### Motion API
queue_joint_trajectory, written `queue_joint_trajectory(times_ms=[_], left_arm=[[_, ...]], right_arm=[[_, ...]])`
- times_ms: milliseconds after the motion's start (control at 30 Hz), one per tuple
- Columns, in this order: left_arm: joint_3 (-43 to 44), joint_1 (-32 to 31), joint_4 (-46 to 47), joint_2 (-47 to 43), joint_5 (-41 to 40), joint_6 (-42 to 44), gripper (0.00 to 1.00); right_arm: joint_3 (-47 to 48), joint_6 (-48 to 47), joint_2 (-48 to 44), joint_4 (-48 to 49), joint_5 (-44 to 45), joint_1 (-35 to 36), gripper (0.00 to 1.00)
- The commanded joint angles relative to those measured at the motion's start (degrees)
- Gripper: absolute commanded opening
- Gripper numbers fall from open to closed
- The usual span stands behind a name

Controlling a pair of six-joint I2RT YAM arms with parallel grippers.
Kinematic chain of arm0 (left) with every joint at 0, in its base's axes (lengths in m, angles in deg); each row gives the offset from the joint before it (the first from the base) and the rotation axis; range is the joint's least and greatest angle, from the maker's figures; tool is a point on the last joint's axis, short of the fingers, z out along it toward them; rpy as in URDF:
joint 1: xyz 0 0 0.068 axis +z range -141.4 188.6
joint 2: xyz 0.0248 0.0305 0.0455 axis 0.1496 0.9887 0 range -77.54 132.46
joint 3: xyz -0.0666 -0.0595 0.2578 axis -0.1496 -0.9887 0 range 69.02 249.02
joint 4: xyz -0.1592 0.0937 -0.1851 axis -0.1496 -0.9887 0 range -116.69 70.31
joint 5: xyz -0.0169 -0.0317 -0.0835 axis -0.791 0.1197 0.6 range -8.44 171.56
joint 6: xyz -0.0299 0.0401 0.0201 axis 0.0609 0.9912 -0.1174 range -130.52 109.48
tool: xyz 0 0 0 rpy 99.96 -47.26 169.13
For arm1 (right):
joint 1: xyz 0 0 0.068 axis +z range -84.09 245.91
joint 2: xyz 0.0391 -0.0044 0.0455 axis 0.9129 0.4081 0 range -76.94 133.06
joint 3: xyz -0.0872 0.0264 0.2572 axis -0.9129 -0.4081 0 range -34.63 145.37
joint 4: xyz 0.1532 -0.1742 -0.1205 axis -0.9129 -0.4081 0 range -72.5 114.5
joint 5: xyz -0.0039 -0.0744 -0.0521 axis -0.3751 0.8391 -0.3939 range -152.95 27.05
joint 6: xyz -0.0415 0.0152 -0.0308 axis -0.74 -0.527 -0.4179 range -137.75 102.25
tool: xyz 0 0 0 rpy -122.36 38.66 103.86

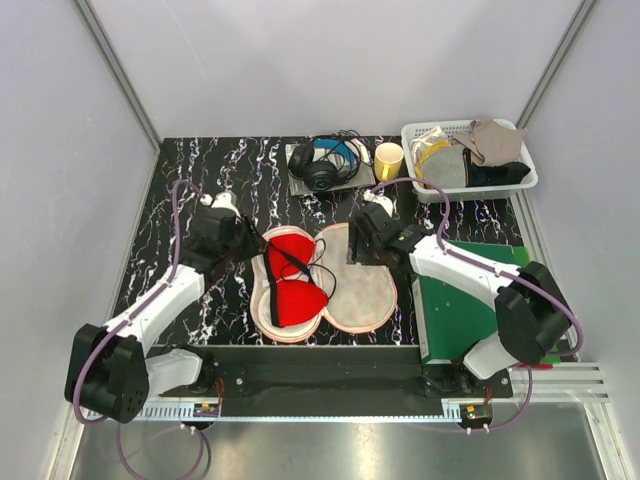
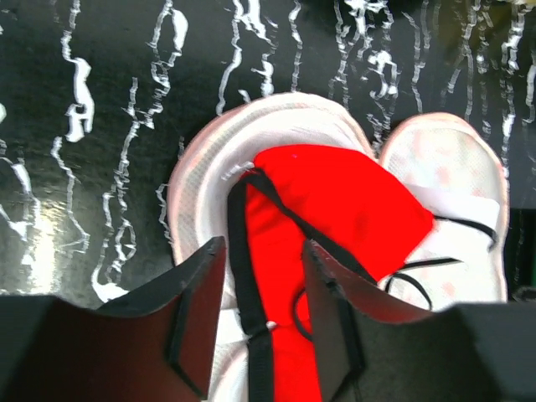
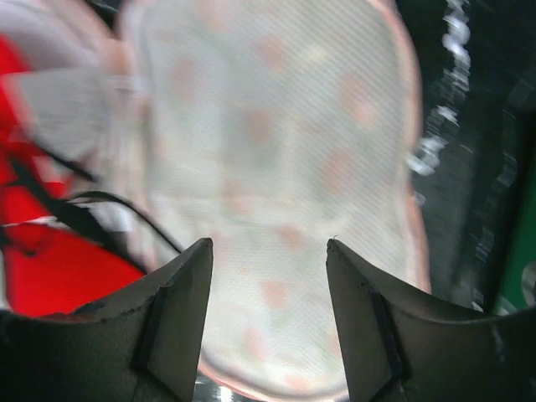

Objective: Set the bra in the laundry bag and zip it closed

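- We see the laundry bag (image 1: 365,295) lying unzipped and spread flat on the black marbled table (image 1: 200,170), with its 2 halves side by side and the pale inside facing up
- The bra (image 1: 292,280) lies inside the half on the left of the top view, its red cups within the pink edging and its thin black straps curling toward the middle seam
- The left gripper (image 1: 245,240) hangs over the far left edge of the bag; in the left wrist view its fingers (image 2: 201,293) stand apart, with a black strap (image 2: 243,251) and red cloth visible below the gap and nothing clamped
- The right gripper (image 1: 362,240) hangs over the far end of the other half; in the right wrist view its jaws are parted above bare printed mesh, holding nothing
- Behind the bag we note headphones (image 1: 322,162), 1 yellow cup (image 1: 388,158) and a white basket (image 1: 520,178) of cloths; a green mat (image 1: 450,310) lies to the right
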Motion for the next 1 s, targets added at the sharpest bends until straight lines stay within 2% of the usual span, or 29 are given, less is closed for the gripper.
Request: queue_joint_trajectory(times_ms=[0,167,233,333,400,600,800,900,933,967], left_arm=[[-1.1,-2.3,2.8,-0.8,3.2,-2.7,0.42],[-1.3,-6.2,5.8,2.9,1.9,-4.2,0.38],[-2.3,-6.4,7.5,4.3,1.9,-5.1,0.37],[-3.1,-6.5,9.2,5.9,1.6,-5.6,0.36],[-3.6,-6.5,9.4,6.4,1.5,-5.9,0.35],[-4.9,-6.5,10.7,7.5,-0.6,-6.7,0.34],[-4.9,-6.6,11.0,8.0,-0.7,-7.5,0.34],[-4.9,-6.7,11.0,8.0,-0.7,-7.8,0.34],[-4.9,-6.7,11.0,8.0,-0.7,-7.8,0.34],[-4.9,-6.7,11.0,7.9,-0.7,-7.7,0.34]], right_arm=[[1.6,-2.5,2.9,14.2,-8.9,1.3,0.63],[3.5,-1.1,7.7,20.6,-8.5,4.4,0.59],[3.7,-0.7,9.1,22.6,-7.7,5.2,0.55],[3.6,-0.5,9.7,24.8,-5.9,5.9,0.42],[3.4,-0.5,9.7,25.4,-5.0,6.2,0.37],[2.8,-1.0,10.0,28.4,-5.3,6.6,0.42],[5.7,-2.2,12.9,28.7,-3.2,6.6,0.38],[7.5,-3.4,13.6,27.6,-2.4,6.6,0.19],[7.9,-4.3,13.4,27.1,-1.9,6.8,0.10],[8.4,-4.7,13.5,26.7,-1.2,6.8,0.09]])
